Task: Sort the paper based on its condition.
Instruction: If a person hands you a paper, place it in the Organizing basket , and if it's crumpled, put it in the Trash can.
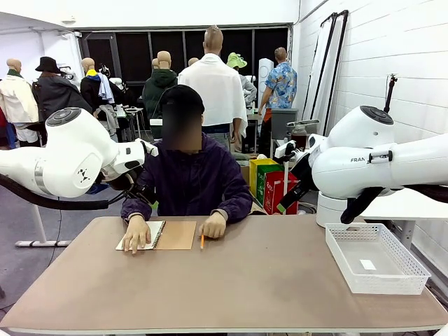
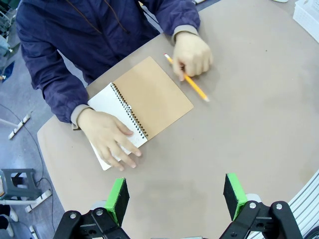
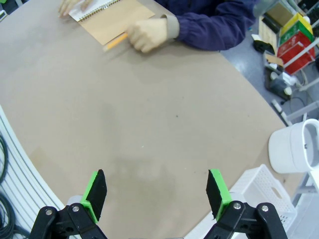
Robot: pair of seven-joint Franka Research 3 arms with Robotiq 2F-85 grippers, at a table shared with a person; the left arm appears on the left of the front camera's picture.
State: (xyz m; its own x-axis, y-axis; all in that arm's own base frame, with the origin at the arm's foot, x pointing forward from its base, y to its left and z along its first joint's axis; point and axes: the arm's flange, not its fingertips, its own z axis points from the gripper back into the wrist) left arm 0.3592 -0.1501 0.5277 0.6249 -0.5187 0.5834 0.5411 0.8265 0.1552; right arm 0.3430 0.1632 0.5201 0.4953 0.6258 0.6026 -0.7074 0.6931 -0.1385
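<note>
Left jaws, right jaws: both wide, empty, above bench [image 1: 245, 280]. Far left, person's hand [image 2: 107, 137] presses white page [image 2: 102, 102] bound in spiral notepad [image 2: 154, 94]; other hand [image 2: 192, 52] holds pencil [image 2: 197, 89]. Mesh tray [image 1: 388, 285] near right.

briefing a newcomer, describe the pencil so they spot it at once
Find the table, then the person seated at its far edge. Beside the open notepad, by its brown cover, one hand holds the pencil. It is the only thin yellow-orange stick there.

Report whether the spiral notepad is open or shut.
Open. The notepad lies spread flat, its brown cover to one side of the spiral, a white page exposed under the person's hand.
</note>
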